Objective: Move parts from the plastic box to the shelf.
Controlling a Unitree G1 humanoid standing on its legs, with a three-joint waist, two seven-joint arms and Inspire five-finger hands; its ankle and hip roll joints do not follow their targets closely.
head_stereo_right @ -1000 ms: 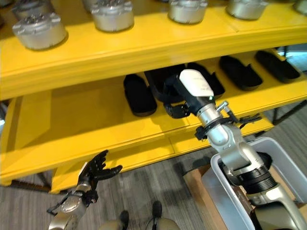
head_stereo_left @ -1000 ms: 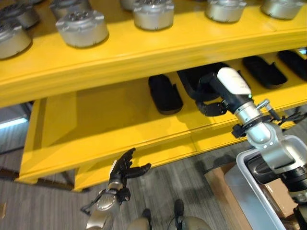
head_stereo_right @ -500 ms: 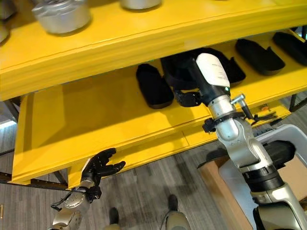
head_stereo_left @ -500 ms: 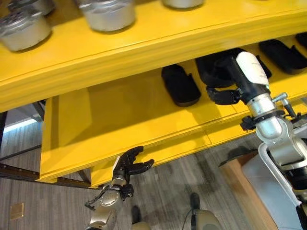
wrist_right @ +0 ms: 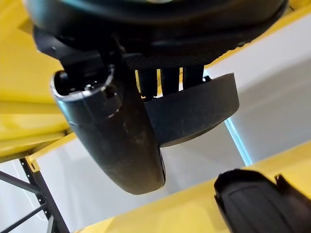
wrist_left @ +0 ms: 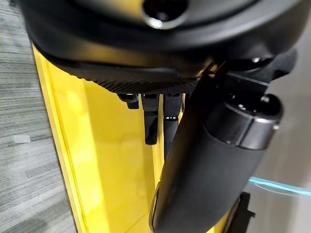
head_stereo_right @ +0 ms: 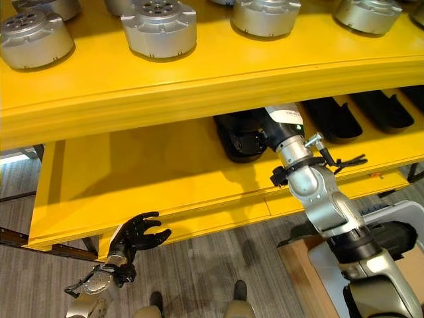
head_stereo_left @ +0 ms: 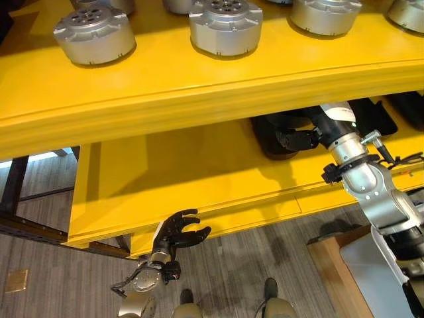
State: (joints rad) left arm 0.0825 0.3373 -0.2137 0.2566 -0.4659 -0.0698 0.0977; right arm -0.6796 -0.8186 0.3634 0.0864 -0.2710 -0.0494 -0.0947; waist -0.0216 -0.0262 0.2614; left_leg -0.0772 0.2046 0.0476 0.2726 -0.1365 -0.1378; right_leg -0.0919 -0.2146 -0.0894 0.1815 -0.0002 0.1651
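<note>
Right wrist view shows the right hand (wrist_right: 146,97) with thumb and fingers curled round a black part (wrist_right: 194,111), held inside the yellow shelf (head_stereo_right: 165,172)'s lower level, beside more black parts (head_stereo_right: 334,118). Silver round parts (head_stereo_right: 159,26) sit on the upper level. Below the shelf edge, the left hand (head_stereo_right: 136,237) hangs with fingers loosely spread, holding nothing.

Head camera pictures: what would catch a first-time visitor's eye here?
Most striking is the bright yellow shelf, with round silver parts lined up on its top level. The right hand reaches into the lower level, shut on a black part, with more black parts in a row to its right. The left hand hangs open below the shelf's front edge.
</note>
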